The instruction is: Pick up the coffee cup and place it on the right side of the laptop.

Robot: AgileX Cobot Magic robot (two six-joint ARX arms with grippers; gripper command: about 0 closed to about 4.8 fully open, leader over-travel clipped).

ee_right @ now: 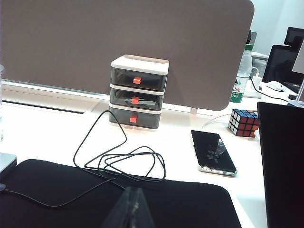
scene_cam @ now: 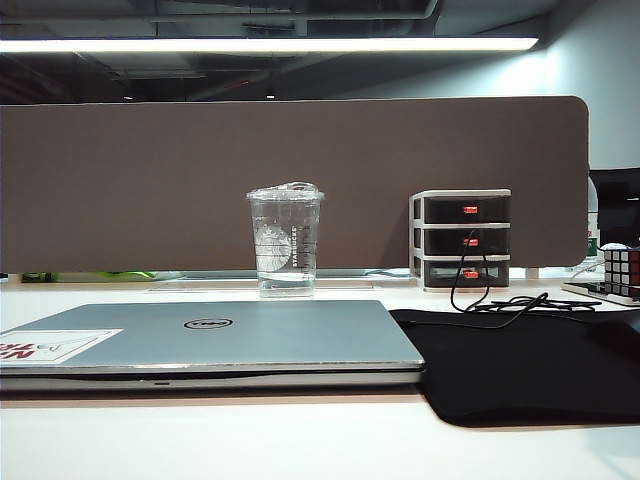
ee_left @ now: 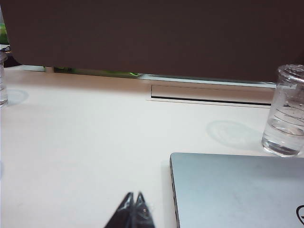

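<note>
The coffee cup [scene_cam: 285, 241] is standing upright on the white table [scene_cam: 300, 440], just behind the far edge of the closed laptop [scene_cam: 215, 340] and a little right of that edge's middle, so its long axis is running straight up. The target spot, on the laptop's right, is lying where the black mat [scene_cam: 520, 365] is spread.

In the left wrist view the left gripper [ee_left: 134, 202] is hanging well above bare table beside the laptop's left edge, its 2 dark fingertips pinched together with nothing between them. The cup [ee_left: 286, 111] is showing at the far side of that view, beyond the laptop's corner, so it is lying ahead of this gripper and across toward the middle.

In the right wrist view the right gripper [ee_right: 130, 202] is hanging over the mat [ee_right: 118, 199], fingertips meeting with no gap visible and holding nothing. Only a sliver of the cup is grazing that view's edge, so judging which arm is nearer is uncertain; the right arm is already hovering over the drop zone.

Readable writing: "STARBUCKS" is running vertically beside the round logo on the cup; the laptop lid is carrying the Dell badge [scene_cam: 208, 323]; the corner sticker [scene_cam: 55, 345] is showing red letters, too cut off to read.
</note>
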